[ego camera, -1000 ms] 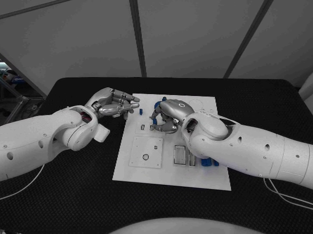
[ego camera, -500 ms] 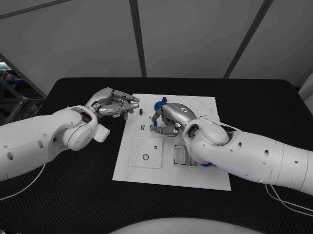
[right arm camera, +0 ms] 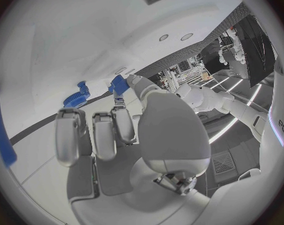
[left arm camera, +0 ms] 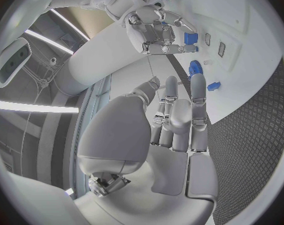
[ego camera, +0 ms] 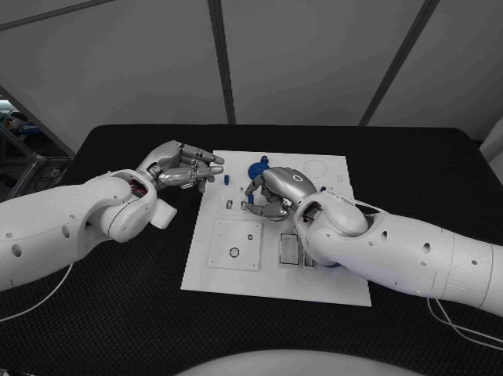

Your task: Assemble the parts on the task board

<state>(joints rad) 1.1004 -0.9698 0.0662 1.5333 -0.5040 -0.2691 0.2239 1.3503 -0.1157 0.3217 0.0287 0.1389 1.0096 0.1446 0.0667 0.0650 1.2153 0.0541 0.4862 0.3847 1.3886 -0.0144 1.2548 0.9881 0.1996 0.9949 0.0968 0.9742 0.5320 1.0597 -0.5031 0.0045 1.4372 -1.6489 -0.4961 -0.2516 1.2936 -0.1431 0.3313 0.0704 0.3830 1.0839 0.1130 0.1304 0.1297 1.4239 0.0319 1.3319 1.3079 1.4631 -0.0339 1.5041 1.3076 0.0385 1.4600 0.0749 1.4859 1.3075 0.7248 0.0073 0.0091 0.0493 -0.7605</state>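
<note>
Black table [ego camera: 116, 313]: open mat on the near side and along both sides of the white task board [ego camera: 269, 286]. Board's near strip bare. Board's middle and far part blocked by the right hand [ego camera: 272, 190]; left hand [ego camera: 184, 167] hangs above the far-left edge, beside a blue peg [ego camera: 226, 179].

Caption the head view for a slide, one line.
Right hand pinches a small blue part over the white task board while the left hand hovers curled beside the board's edge.
</note>
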